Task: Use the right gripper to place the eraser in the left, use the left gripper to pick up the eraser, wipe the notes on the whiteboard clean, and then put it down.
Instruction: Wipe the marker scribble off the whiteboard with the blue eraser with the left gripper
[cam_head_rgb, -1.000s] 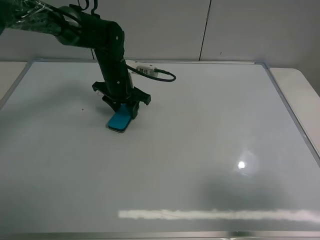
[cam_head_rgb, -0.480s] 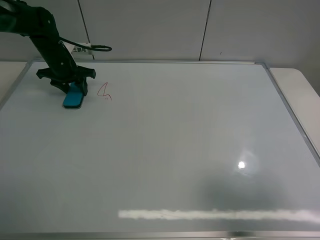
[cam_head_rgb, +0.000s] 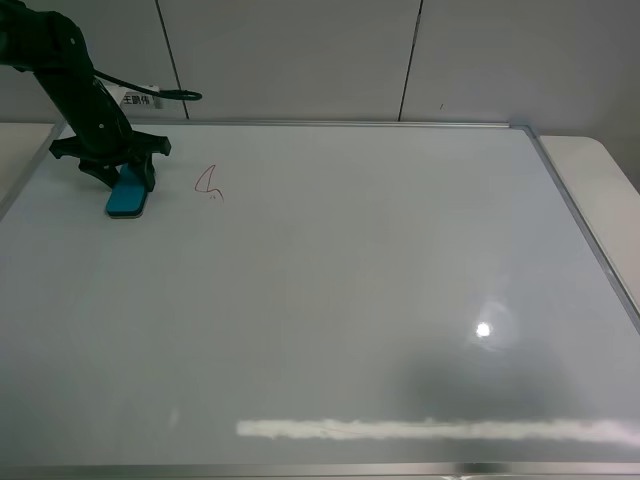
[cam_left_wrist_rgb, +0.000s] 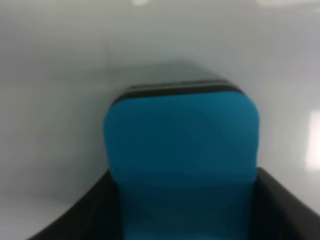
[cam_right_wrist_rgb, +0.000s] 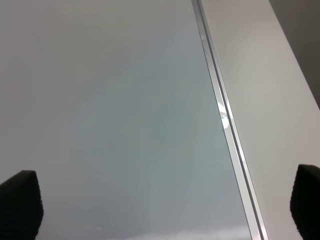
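Blue is the eraser (cam_head_rgb: 126, 197), and my left tool (cam_head_rgb: 117, 178) is grasping it tight. In the left wrist view the eraser (cam_left_wrist_rgb: 182, 155) fills the lower middle of the picture. A black finger (cam_left_wrist_rgb: 75, 225) sits on each side of it. A dark strip runs along its far edge. That picture is a bit blurry.

From the high camera I see the eraser at the far left corner of the whiteboard (cam_head_rgb: 340, 300). It leans a little, and its low end looks like it rests on the board. The black left arm (cam_head_rgb: 75, 85) comes down to it from the top left. A thin black cable (cam_head_rgb: 165, 96) loops out beside the arm, next to a small white label (cam_head_rgb: 132, 100).

A small red scribble (cam_head_rgb: 208, 184) is on the board just to the right of the eraser. The two do not touch.

My right tool (cam_right_wrist_rgb: 162, 202) is released. Its two black tips (cam_right_wrist_rgb: 20, 200) are far apart with nothing between them. It hangs over the whiteboard near the silver frame (cam_right_wrist_rgb: 225, 125). Past the frame is the pale worktop (cam_right_wrist_rgb: 280, 100).

A bright spot of light (cam_head_rgb: 484, 329) shines on the board at the lower right.
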